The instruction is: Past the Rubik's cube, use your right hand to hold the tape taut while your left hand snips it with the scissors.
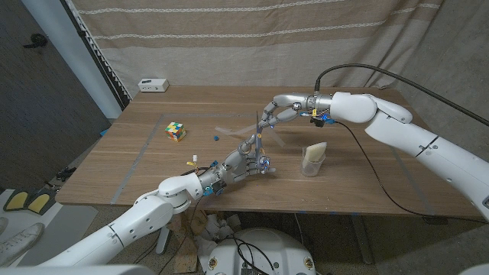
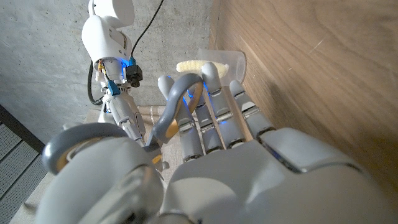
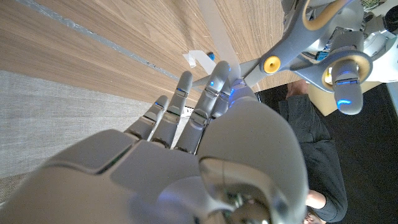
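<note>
The left arm reaches in from the frame's lower left, its robot hand [image 1: 243,163] at centre with fingers curled closed. The right arm enters from the right, its robot hand [image 1: 273,114] raised just above, fingers pinched.

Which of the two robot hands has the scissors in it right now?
The left hand, nearer the table's front edge, grips the scissors by their grey handles. The right hand, farther back, holds the tape instead.
</note>
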Controlling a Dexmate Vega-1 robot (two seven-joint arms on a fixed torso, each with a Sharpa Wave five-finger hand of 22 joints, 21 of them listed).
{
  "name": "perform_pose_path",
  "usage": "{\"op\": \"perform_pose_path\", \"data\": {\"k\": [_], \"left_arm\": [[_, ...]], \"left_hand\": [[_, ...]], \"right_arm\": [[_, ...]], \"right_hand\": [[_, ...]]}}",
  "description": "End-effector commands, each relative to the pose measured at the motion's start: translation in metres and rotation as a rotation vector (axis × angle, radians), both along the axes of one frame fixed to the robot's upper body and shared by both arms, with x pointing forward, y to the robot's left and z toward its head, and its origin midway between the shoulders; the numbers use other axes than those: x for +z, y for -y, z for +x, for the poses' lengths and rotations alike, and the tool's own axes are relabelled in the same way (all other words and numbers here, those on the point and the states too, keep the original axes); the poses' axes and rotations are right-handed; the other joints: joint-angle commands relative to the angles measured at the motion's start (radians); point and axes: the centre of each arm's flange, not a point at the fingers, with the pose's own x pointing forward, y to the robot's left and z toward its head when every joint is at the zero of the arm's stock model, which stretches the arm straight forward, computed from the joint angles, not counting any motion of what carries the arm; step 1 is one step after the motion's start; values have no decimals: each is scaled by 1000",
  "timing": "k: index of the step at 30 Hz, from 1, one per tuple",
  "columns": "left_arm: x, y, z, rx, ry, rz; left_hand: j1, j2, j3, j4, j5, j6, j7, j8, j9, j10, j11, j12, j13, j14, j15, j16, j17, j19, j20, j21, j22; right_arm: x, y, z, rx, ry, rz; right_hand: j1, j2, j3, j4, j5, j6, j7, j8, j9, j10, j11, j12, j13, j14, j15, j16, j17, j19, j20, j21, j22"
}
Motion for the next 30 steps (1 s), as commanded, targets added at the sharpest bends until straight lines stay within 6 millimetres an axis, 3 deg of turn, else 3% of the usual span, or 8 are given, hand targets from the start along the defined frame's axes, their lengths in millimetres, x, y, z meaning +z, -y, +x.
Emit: {"op": "perform_pose_path", "data": {"k": [1, 30], "left_arm": [[0, 0, -1, -16, 25, 14], [-1, 0, -2, -11, 24, -12]], "left_hand": [[4, -17, -6, -9, -6, -36, 29, -11, -8, -6, -8, 695, 135, -9, -52, -6, 2, -4, 5, -4, -1], [-5, -4, -2, -11, -12, -6, 15, -3, -9, 19, -14, 701, 135, 11, -62, -5, -9, -1, -4, 0, -8]], "right_arm": [[-1, 2, 4, -12, -9, 19], [-7, 12, -8, -8, -21, 18]], "right_hand": [[12, 0, 1, 8, 4, 11, 0, -3, 0, 11, -2, 9, 4, 11, -182, 10, 4, -2, 4, 4, 4], [14, -2, -3, 10, 5, 17, 2, -5, -3, 14, -2, 11, -1, 16, -182, 13, 8, -1, 5, 6, 4]]}}
